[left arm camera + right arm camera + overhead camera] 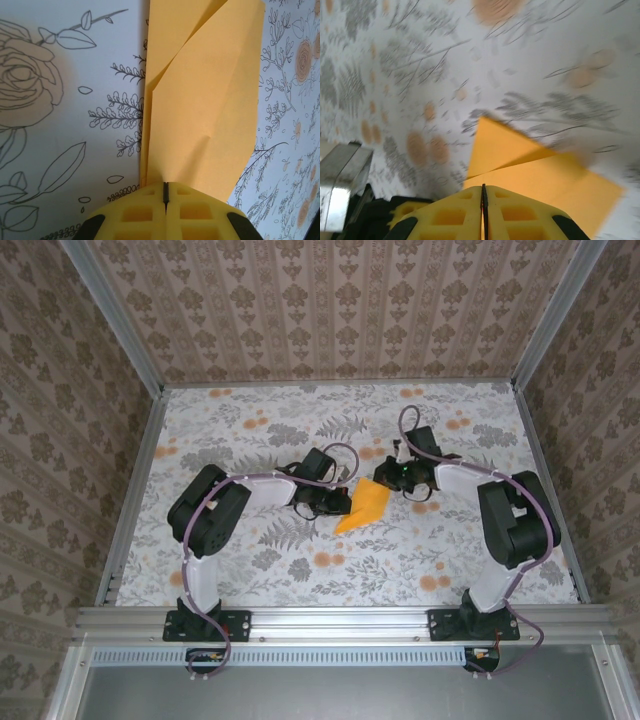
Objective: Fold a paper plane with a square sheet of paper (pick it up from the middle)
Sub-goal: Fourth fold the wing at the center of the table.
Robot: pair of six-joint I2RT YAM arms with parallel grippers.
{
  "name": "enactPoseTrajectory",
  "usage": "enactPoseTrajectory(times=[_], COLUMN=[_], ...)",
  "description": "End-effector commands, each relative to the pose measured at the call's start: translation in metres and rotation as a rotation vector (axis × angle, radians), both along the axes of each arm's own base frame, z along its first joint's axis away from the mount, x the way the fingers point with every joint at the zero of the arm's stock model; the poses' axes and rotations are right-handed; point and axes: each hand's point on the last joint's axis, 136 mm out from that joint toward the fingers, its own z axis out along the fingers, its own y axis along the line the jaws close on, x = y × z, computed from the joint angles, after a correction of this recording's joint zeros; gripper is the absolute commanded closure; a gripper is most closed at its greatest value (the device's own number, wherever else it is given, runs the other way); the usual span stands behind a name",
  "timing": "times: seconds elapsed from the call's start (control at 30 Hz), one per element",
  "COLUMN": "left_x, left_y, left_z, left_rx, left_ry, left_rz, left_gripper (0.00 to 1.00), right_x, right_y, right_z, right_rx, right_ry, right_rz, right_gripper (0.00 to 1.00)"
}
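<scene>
Centre of the overhead frame, the folded sheet of paper [362, 508] over the floral counter [250, 570] — left gripper [338, 503] clamped on its left edge, right gripper [384, 478] near its top corner — still slightly open.

No legible text, labels, brands, numbers; folded orange paper [362, 506] plain, cloth [250, 570] floral only

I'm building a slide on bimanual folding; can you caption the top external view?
Left gripper pinches a partly folded orange-yellow paper over the floral cloth, with right gripper slightly open on the opposite side.
</scene>
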Motion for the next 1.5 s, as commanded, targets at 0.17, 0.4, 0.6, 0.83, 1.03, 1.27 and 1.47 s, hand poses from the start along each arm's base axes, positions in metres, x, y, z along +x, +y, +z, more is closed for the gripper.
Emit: enactPoseTrajectory(times=[0.17,0.4,0.6,0.83,1.03,1.27,1.47], left_x=[-0.038,-0.04,-0.042,-0.04,-0.038,-0.037,-0.035], left_y=[0.042,0.045,0.045,0.042,0.04,0.039,0.037], left_z=[-0.062,-0.063,-0.064,-0.062,-0.059,-0.056,-0.051], left_rx=[0.24,0.247,0.241,0.228,0.221,0.21,0.202], left_ry=[0.135,0.142,0.148,0.139,0.131,0.12,0.111], left_rz=[-0.011,-0.008,-0.01,-0.011,-0.009,-0.01,-0.011], left_gripper=[1.0,1.0,1.0,1.0,1.0,1.0,1.0], right_x=[-0.014,-0.005,0.015,0.021,-0.014,-0.038,-0.044], right_y=[0.02,-0.018,-0.057,-0.035,-0.001,0.037,0.042], right_z=[-0.035,-0.058,-0.059,-0.003,-0.001,-0.022,-0.047], right_rx=[0.026,-0.078,-0.089,0.016,0.064,0.109,0.085], right_ry=[0.094,0.134,0.133,0.0,0.027,0.099,0.169], right_rz=[0.062,0.009,-0.089,-0.063,-0.014,0.052,0.051], right_gripper=[0.93,0.94,0.94,0.93,0.93,0.94,0.95])
